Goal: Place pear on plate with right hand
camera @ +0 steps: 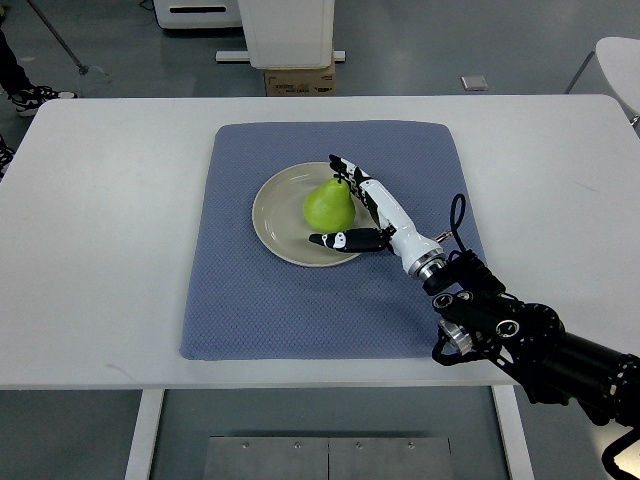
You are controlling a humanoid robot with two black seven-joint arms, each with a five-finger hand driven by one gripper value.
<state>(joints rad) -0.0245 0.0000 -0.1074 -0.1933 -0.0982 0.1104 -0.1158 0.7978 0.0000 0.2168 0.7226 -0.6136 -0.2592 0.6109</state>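
Note:
A green pear [328,206] stands on a beige plate [275,215] in the middle of a blue-grey mat [250,300]. My right hand [327,201] reaches in from the lower right and brackets the pear. Its fingers [350,178] lie stretched along the pear's right side, close to the stem. The thumb [335,240] points left just below the fruit with a small gap showing. The hand is open and the pear rests on the plate by itself. The left arm is out of view.
The mat lies on a white table [100,220]. Past the far edge stand a white pedestal [290,30] and a cardboard box [298,80]. Someone's shoe [35,97] shows at the upper left, and a white seat [622,60] at the upper right.

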